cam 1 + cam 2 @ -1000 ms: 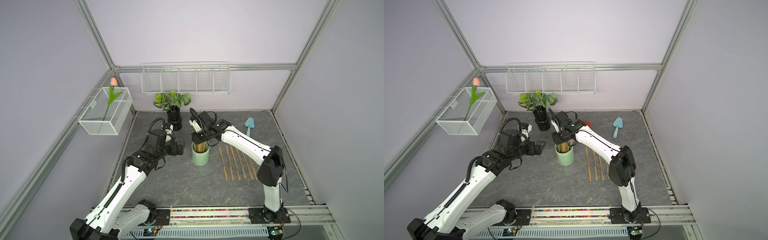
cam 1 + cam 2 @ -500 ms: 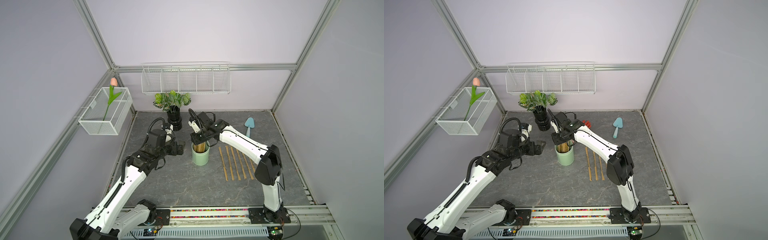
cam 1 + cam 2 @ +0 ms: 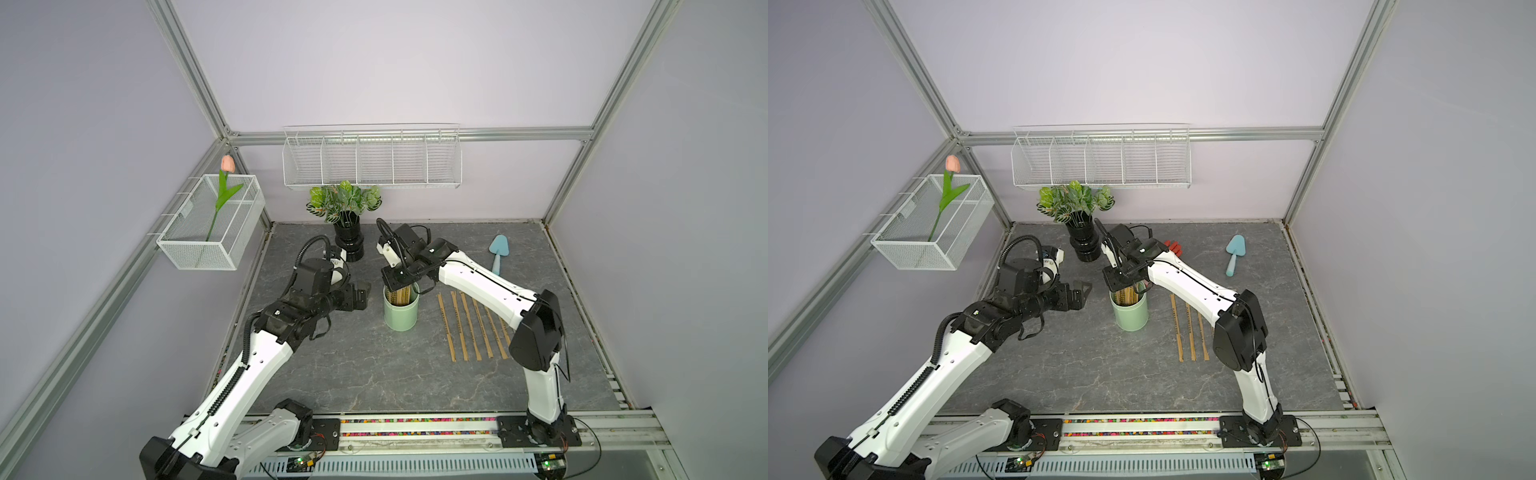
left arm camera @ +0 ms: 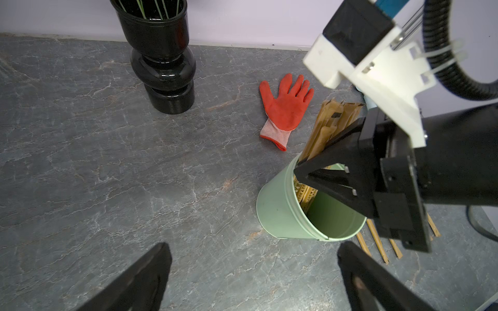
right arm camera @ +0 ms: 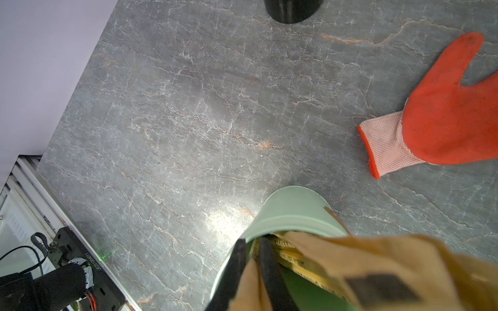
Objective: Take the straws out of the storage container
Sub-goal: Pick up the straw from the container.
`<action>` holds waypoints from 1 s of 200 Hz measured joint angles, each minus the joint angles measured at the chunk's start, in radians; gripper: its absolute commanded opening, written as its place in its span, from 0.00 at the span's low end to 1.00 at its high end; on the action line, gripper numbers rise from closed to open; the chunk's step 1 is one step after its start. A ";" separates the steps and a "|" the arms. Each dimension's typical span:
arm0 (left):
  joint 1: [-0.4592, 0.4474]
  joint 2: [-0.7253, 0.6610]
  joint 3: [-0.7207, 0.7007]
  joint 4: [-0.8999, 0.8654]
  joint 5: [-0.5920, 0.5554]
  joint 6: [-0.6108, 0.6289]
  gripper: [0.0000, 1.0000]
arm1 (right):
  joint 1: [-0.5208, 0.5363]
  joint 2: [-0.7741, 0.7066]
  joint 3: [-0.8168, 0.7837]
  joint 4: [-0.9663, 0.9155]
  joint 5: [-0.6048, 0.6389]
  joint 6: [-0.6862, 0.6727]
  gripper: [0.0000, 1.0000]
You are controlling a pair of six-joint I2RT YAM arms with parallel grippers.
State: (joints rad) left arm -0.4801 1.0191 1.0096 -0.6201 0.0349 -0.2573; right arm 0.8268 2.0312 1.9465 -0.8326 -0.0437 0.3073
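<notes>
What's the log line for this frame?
left pincer: open, clear of storage container | right pincer: at its mouth, shut on one of the straws | table: row of straws | phase: grasp

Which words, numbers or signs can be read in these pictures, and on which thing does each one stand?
On the straws: small dark print along the paper wrappers, too blurred to read.
On the black base block beside the rail, in the right wrist view: a white code of letters and digits, seen turned round, too small to read with certainty.
No other text shows.
</notes>
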 measured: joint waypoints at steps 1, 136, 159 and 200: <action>0.000 0.000 0.000 0.000 0.000 0.000 1.00 | 0.000 0.000 0.000 -0.001 0.001 0.000 0.13; 0.000 0.000 0.000 0.000 0.011 0.000 1.00 | 0.008 -0.110 0.018 -0.053 0.021 -0.005 0.13; 0.000 0.000 0.000 0.000 0.011 0.000 1.00 | 0.008 -0.116 0.027 -0.064 0.021 -0.009 0.14; 0.000 0.000 0.000 0.000 0.011 0.000 1.00 | 0.008 -0.116 0.048 -0.089 0.031 -0.020 0.14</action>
State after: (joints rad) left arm -0.4801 1.0195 1.0092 -0.6201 0.0456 -0.2573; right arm 0.8349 1.9152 1.9942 -0.9215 -0.0132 0.2871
